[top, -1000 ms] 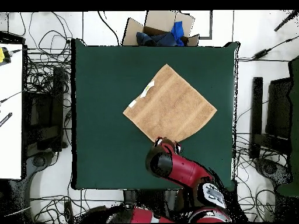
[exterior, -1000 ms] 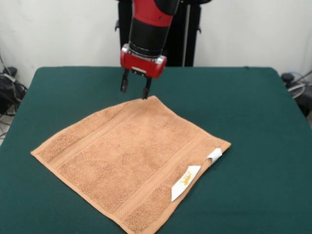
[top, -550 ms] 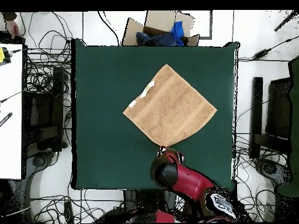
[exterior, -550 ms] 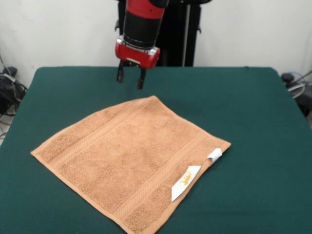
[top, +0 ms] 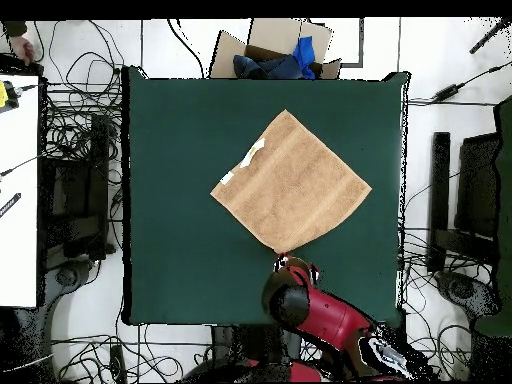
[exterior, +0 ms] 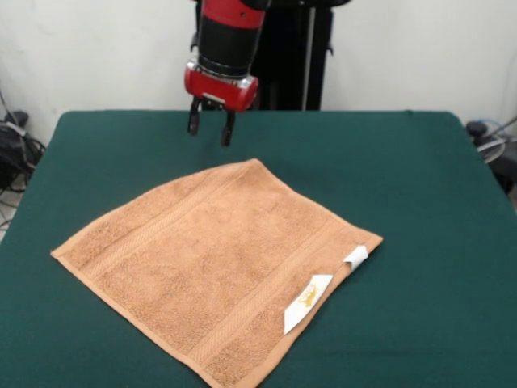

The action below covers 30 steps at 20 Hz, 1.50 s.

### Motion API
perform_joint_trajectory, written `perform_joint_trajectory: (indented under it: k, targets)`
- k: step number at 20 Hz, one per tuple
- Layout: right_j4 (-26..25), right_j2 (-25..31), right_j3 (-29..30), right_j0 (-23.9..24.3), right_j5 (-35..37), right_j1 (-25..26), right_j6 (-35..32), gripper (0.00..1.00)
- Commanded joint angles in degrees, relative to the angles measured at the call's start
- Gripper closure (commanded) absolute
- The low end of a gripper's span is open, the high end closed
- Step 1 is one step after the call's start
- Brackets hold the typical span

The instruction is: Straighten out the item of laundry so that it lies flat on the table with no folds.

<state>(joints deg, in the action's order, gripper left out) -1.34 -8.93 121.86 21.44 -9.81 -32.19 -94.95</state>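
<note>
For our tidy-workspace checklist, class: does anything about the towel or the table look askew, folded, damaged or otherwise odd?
Little stands out. The towel lies flat on the table, set diagonally to its edges. The smaller white tag curls up. The gripper hangs open above the table, holding nothing.

We saw a peach-orange towel (exterior: 218, 267) with woven border bands of the same colour running across it. Its two tags (exterior: 308, 302) were white, the larger one bearing a small orange mark. The worktop (exterior: 420, 202) was dark green all over. The arm (exterior: 226, 40) was red and black, its pincer (exterior: 209, 131) black.
</note>
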Motion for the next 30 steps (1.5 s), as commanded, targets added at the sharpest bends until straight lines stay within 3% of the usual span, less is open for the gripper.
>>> perform_joint_trajectory:
  k: [1,8,30]
  targets:
    - [-0.2,6.4,-0.6,-1.5,-4.1,3.0,-12.7,0.0]
    - [5.1,4.8,-4.2,-4.9,8.1,-1.7,-10.7,0.0]
    - [5.0,3.6,-13.6,-6.0,19.2,-3.9,-8.2,0.0]
